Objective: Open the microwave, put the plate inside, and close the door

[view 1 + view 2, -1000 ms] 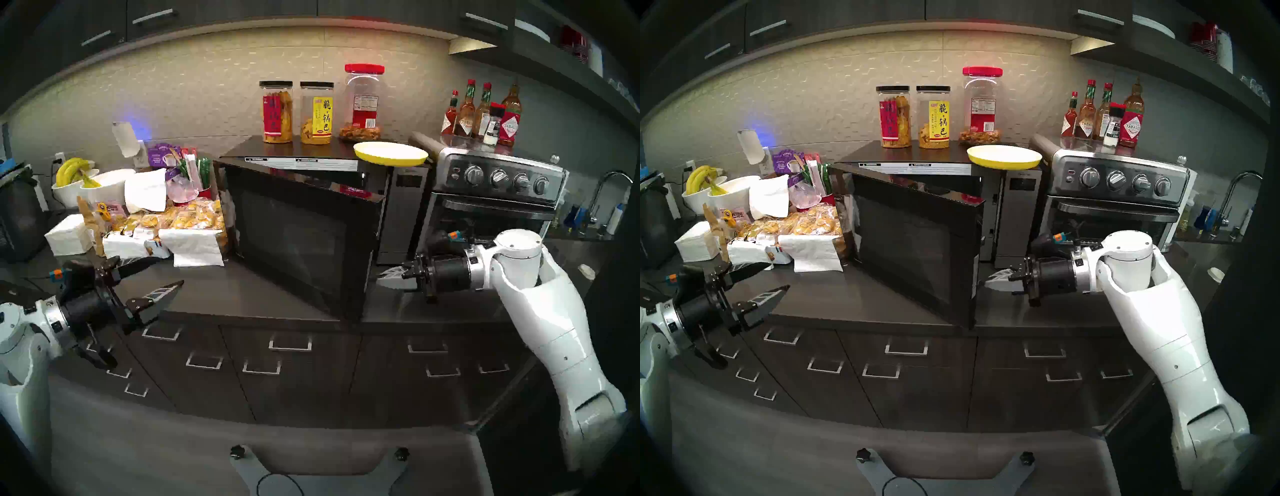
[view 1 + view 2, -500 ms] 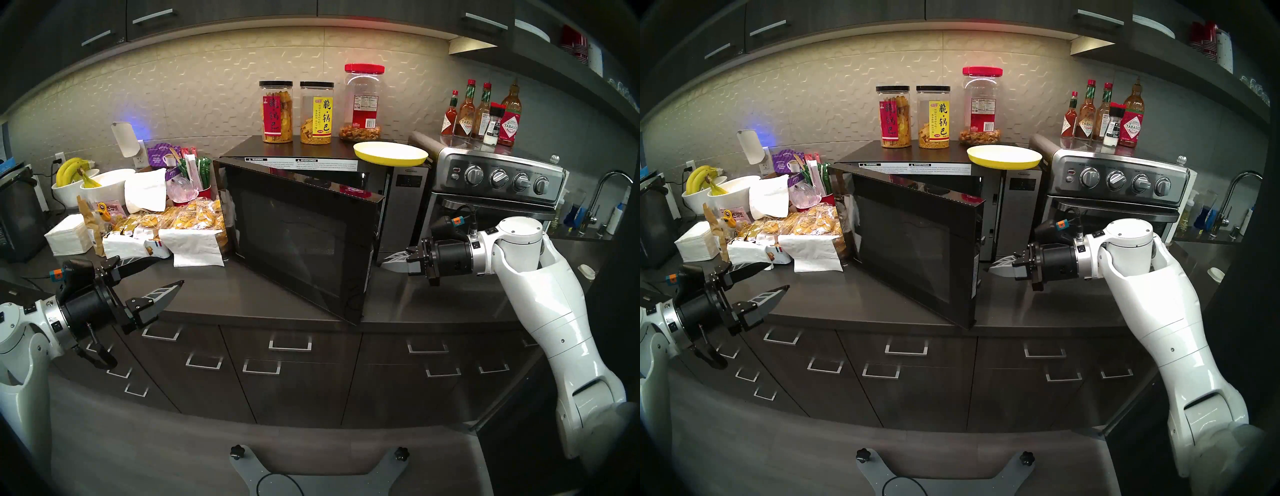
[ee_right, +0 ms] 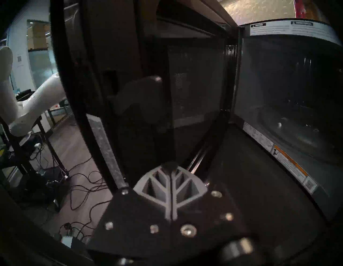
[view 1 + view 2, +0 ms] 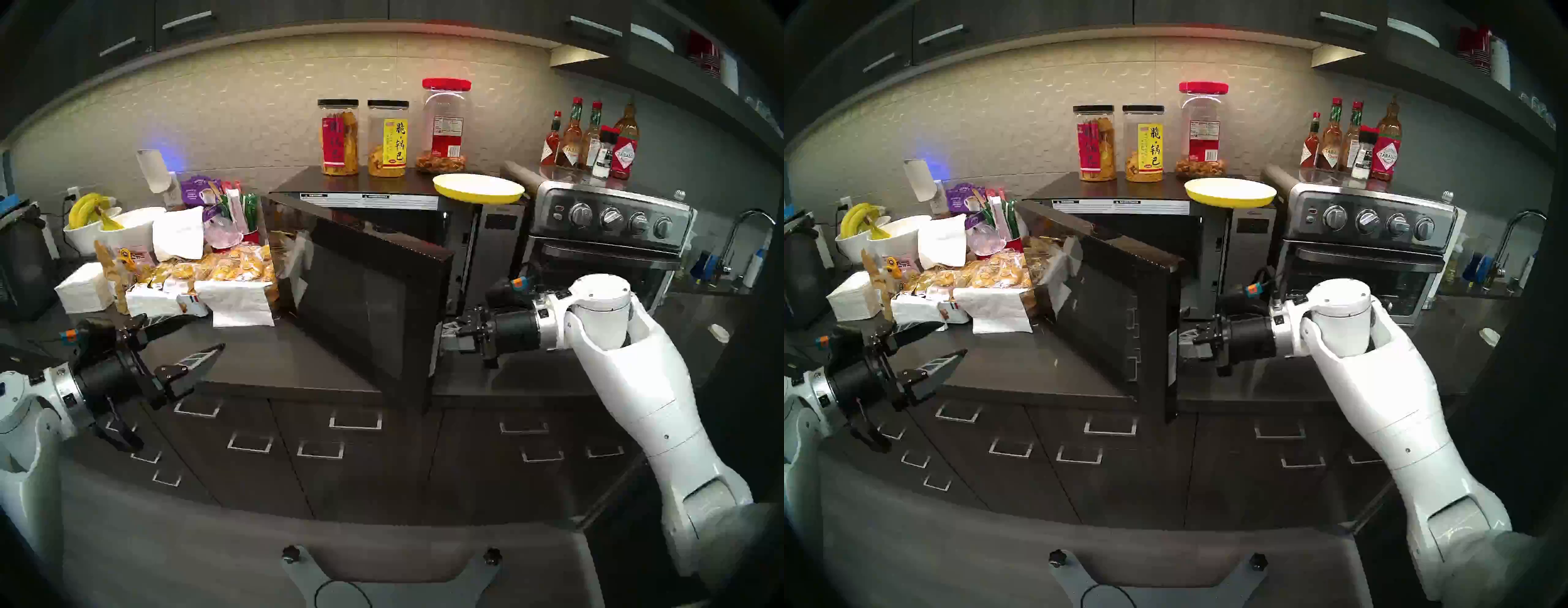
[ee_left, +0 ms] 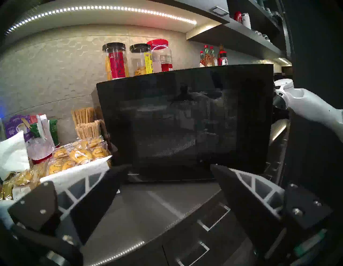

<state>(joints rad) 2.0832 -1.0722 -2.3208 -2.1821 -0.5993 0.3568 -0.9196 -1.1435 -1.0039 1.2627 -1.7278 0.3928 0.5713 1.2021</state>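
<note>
Door [image 4: 369,305] is swung partway open, pushed from inside edge by closed, empty right gripper [image 4: 445,335]. Plate [image 4: 478,189] is not yet loaded, sits on microwave [image 4: 382,180]; left gripper [image 4: 199,335] is held wide, idle.

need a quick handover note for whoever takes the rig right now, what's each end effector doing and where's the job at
Right end effector: shut, holding nothing, tips behind the free edge of the microwave door, on its inner side.
Left end effector: open, empty, hanging over the counter to the left.
Door stands partly open; microwave cavity looks empty.
Yellow plate sits on top of the microwave, right front corner.
Done: door unlatched.
Left: open the door fully, put the plate inside, close the door.
</note>
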